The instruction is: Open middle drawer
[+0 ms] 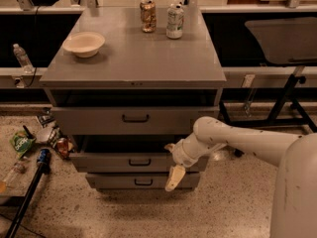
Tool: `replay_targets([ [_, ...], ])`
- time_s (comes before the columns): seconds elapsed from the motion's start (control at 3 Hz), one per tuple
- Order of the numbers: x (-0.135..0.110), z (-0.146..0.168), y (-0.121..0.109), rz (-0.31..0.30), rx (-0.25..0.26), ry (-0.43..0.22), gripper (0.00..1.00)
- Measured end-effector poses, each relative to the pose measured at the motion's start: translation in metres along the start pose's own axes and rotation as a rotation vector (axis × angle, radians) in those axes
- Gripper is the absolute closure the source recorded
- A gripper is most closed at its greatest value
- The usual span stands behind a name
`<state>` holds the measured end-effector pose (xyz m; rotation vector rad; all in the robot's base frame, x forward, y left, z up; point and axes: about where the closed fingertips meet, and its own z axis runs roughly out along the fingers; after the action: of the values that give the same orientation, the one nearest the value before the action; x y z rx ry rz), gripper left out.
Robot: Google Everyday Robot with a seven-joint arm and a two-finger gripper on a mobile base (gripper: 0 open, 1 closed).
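The middle drawer [106, 161] sits under the desk's [133, 63] front edge, second of three, with a dark gap above its front. The gripper [174, 172] hangs before that front's right end, below the desk's front right corner, right of the black handle [136, 161]. The claw is open.

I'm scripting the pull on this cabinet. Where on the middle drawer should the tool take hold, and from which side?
The small black bar handle centred on the middle drawer front, approached straight from the front: it is the only raised part of that flat face. The tool hangs before the drawer front, right of the handle in the view.
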<state>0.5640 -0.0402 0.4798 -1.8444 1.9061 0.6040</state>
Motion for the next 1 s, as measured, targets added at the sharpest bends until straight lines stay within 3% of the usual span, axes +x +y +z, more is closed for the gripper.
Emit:
replay_targets([
  [1.0, 0.029, 0.014, -0.018, -0.04, 0.084, 0.026, 0.0],
])
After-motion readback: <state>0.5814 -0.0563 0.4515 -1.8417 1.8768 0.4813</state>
